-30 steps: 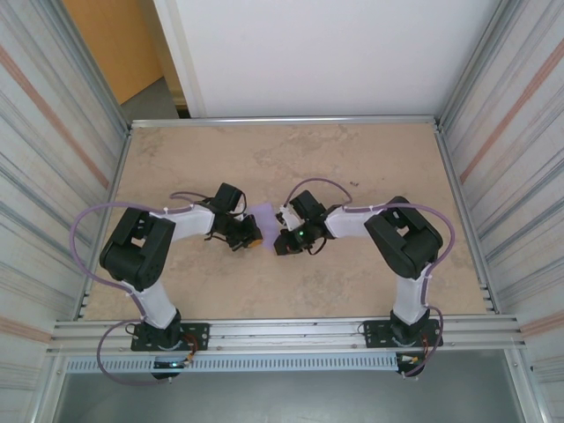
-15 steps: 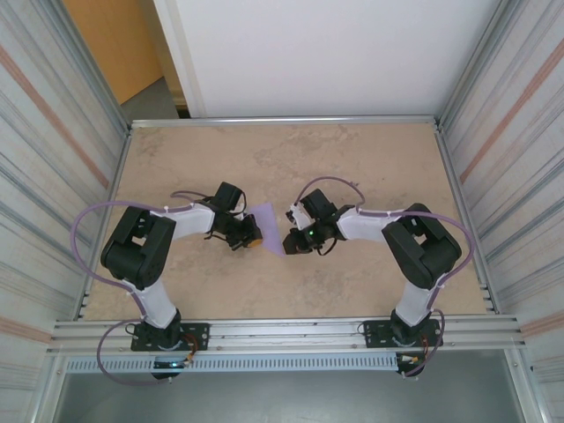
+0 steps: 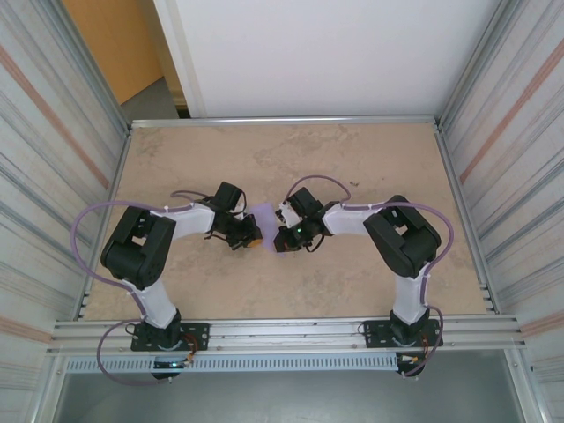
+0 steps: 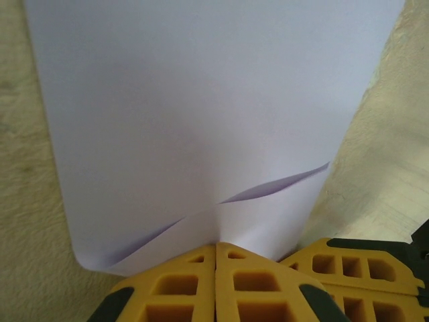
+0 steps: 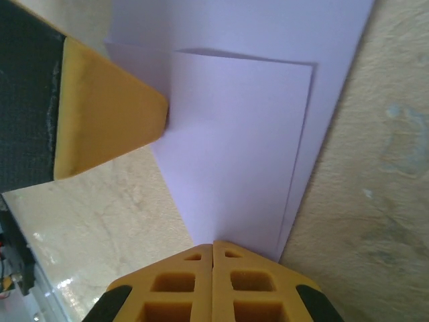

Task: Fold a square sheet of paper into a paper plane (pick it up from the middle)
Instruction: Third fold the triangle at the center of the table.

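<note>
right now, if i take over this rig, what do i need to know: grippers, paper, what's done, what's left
Left gripper: shut on the square sheet of paper, at one edge.
Right gripper: shut on the same sheet, facing the left one.
Paper: between the two grippers near the middle of the table, one layer lapped over another.
Done: sheet gripped by both arms, a first fold begun.
Left: crease it and make the remaining folds; no pointed plane shape yet.
</note>
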`<state>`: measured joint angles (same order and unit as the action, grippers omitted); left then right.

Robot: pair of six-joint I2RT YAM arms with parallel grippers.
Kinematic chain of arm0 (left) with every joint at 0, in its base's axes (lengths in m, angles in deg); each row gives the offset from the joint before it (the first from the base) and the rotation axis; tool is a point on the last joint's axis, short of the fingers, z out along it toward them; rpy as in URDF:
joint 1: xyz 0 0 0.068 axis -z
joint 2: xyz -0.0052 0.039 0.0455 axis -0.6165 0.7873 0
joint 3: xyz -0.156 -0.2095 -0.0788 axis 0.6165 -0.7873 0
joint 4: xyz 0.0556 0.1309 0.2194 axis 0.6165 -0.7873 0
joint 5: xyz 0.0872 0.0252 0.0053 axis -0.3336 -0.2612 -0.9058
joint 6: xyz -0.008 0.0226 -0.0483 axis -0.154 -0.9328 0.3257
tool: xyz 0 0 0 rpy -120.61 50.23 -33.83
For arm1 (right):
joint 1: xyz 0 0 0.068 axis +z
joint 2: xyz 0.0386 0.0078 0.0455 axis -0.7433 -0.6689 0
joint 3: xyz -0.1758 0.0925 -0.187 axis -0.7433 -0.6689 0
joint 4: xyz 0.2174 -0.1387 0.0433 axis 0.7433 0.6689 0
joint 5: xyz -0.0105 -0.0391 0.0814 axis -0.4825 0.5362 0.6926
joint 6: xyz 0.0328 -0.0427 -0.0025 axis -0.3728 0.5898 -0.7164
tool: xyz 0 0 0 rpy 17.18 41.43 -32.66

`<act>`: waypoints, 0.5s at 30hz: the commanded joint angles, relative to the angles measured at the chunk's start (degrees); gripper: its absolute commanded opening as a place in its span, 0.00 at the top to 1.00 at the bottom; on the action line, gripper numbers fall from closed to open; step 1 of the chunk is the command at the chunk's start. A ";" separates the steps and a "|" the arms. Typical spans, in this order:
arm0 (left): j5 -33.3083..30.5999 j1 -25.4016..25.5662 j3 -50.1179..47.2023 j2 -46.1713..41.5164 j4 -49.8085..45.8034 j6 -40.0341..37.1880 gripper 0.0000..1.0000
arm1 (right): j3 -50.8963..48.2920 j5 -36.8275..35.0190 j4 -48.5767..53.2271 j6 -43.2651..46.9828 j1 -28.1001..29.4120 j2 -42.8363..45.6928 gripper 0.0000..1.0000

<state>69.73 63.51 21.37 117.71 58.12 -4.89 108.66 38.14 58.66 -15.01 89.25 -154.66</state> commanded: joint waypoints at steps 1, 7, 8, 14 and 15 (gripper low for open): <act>-0.06 -0.11 1.01 -1.25 -0.22 -2.28 0.91 | 1.40 -2.89 4.23 0.39 0.43 -1.84 0.96; -0.37 1.83 -1.00 -5.42 4.54 -4.80 0.91 | 1.52 -4.87 7.02 0.65 0.50 -3.03 0.98; -0.54 2.26 -1.63 -5.85 5.39 -5.15 0.91 | 1.50 -4.96 7.10 0.49 0.47 -2.87 0.98; -0.67 4.56 -4.92 -5.61 10.52 -6.76 0.91 | 1.44 -4.53 7.11 -0.32 0.39 -3.12 0.99; -0.87 4.78 -5.14 -5.43 10.85 -7.16 0.91 | 1.43 -4.58 7.13 -0.43 0.41 -3.21 0.99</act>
<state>69.66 67.69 17.48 112.94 66.25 -9.57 110.36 37.13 61.29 -15.01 89.31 -155.34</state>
